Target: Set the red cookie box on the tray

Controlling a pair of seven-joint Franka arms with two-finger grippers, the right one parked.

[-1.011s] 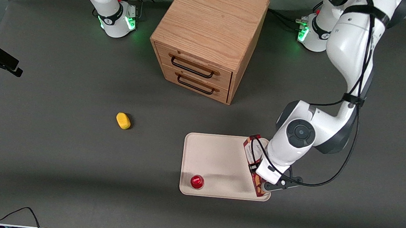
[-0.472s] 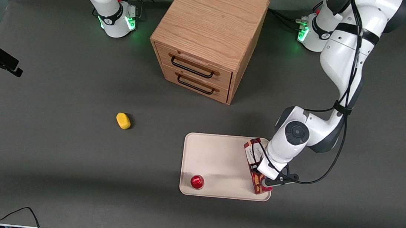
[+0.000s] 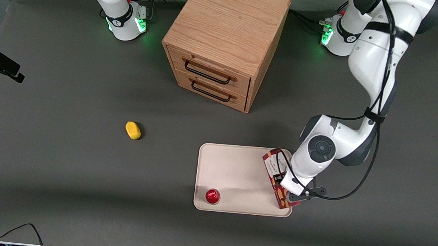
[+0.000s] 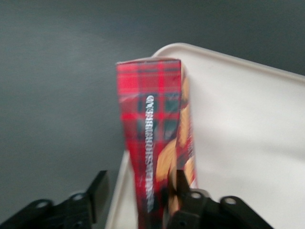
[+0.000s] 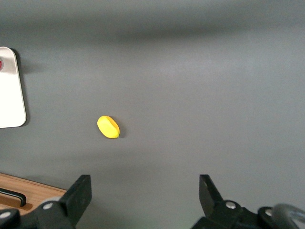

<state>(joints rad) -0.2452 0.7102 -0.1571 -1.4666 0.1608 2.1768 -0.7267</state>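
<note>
The red cookie box (image 3: 273,163) rests on its narrow long side on the cream tray (image 3: 238,169), along the tray's edge toward the working arm's end of the table. Its white label end points toward the cabinet. My left gripper (image 3: 290,191) is right above the box's nearer half. In the left wrist view the box (image 4: 151,129) runs between my fingers over the tray's rim (image 4: 209,53). The gripper (image 4: 140,185) is open: one finger (image 4: 99,187) stands clear of the box, the other is close against its cookie-picture side.
A small round red-topped cup (image 3: 212,196) stands on the tray's near corner toward the parked arm. A yellow oval object (image 3: 133,130) lies on the grey table toward the parked arm's end. A wooden two-drawer cabinet (image 3: 227,39) stands farther from the camera.
The box came down from a tilted hold to rest on the tray. The wrist then shifted slightly and the fingers now stand apart around the box.
</note>
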